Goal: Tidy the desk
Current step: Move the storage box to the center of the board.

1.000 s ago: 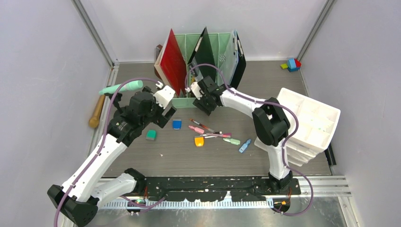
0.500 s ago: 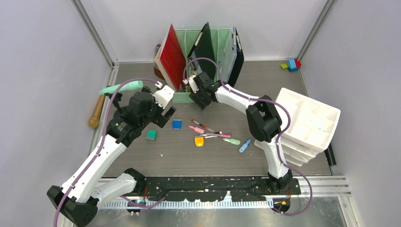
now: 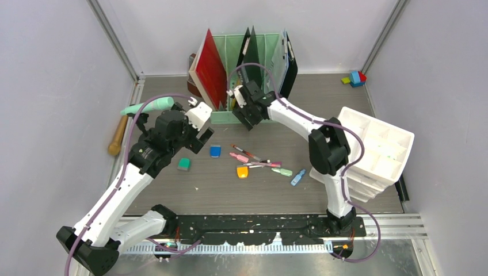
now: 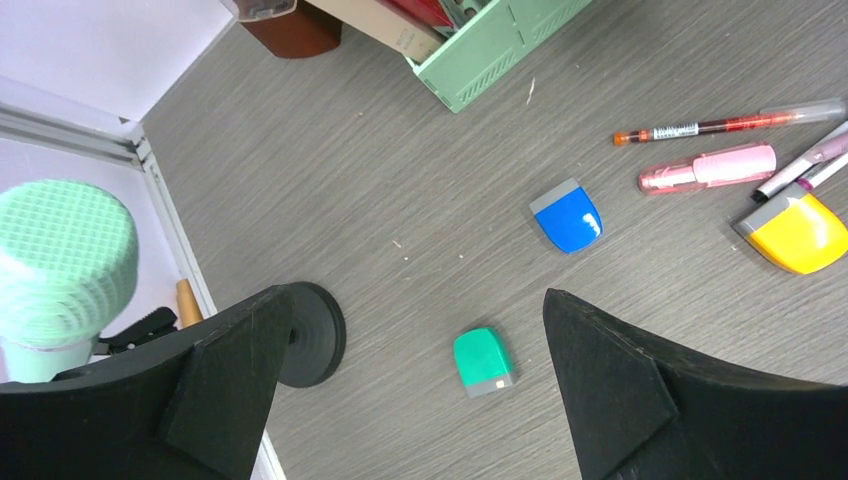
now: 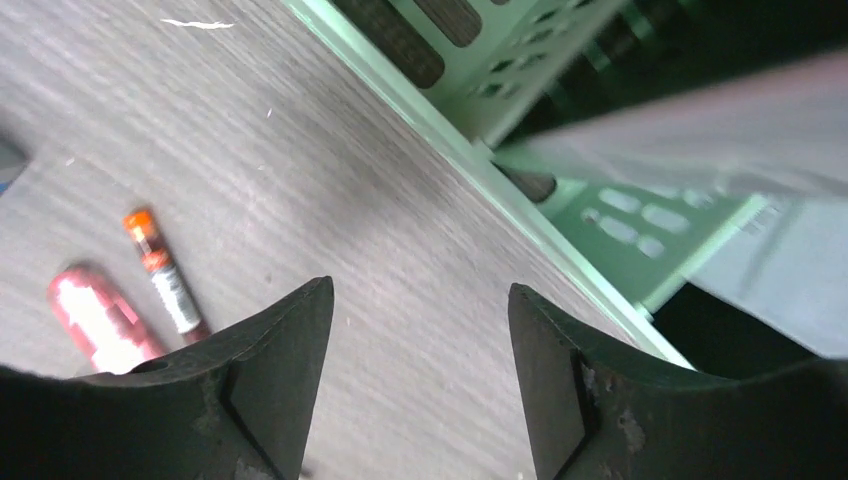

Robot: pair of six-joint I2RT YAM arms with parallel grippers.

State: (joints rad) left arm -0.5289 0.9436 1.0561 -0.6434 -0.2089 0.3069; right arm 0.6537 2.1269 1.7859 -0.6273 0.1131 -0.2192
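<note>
Overhead view of two white-and-black robot arms working over a grey-brown wood-grain desk (image 3: 259,192), which fills the floor of the enclosure between pale walls and metal rails.

The left arm slants up from the near left corner, its wrist bent toward the middle. The left gripper (image 3: 201,137) hangs above the desk with its jaws wide apart and nothing between them. Its wrist camera looks down on a green eraser (image 4: 482,360) and a blue eraser (image 4: 566,216) lying on the bare wood.

The right arm rises from the near right, folds at the elbow and reaches left and away. The right gripper (image 3: 244,110) is just in front of a mint-green file rack (image 3: 227,119). Its jaws stand apart, and only bare wood shows between them.

The rack stands at the far edge, holding a red folder (image 3: 210,69), a black folder (image 3: 251,54) and a dark clipboard (image 3: 289,69), all leaning. A white drawer unit (image 3: 377,144) sits at the right edge, with open compartments on top.

Scattered mid-desk are a red pen (image 3: 244,152), a pink highlighter (image 3: 238,157), a yellow eraser (image 3: 242,172), a pale green marker (image 3: 282,171) and a small blue item (image 3: 298,177). A mint-green handled tool (image 3: 147,106) and a wooden handle (image 3: 118,135) lie along the left rail. Coloured blocks (image 3: 355,79) sit in the far right corner.
</note>
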